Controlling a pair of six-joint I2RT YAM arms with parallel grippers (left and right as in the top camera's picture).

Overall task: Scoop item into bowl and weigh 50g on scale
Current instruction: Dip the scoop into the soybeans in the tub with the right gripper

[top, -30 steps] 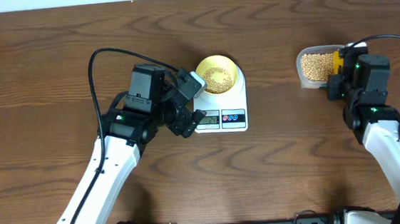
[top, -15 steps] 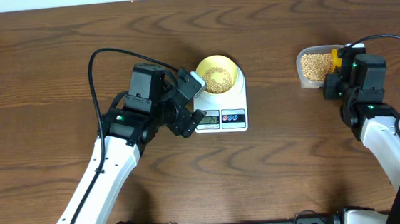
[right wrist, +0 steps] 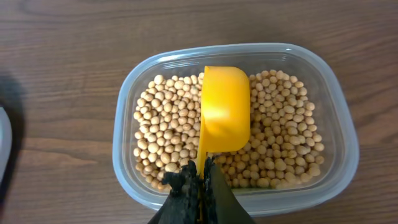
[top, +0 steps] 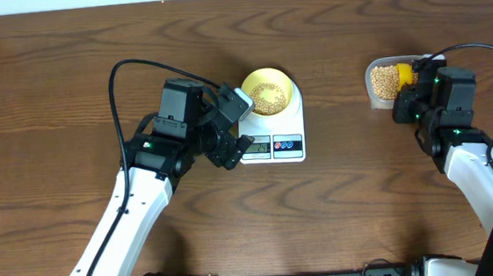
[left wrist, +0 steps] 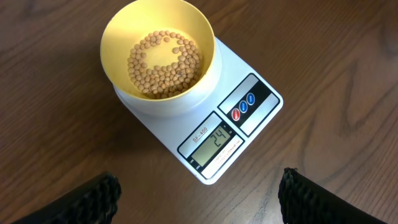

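Presently the right end effector (right wrist: 200,173) is clamped on the handle of the yellow scoop (right wrist: 224,109), which lies over the beans (right wrist: 165,121) in the clear tub (right wrist: 348,146) near the counter's (top: 48,83) right edge. The left end effector (left wrist: 199,198) gapes wide and empty above the scale (left wrist: 264,115), mid-counter, whose bowl (left wrist: 115,28) holds more beans.

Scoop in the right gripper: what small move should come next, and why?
Probably dig the scoop into the beans in the tub for another load: the right gripper holds it over them, and the scale reads 24, short of 50.
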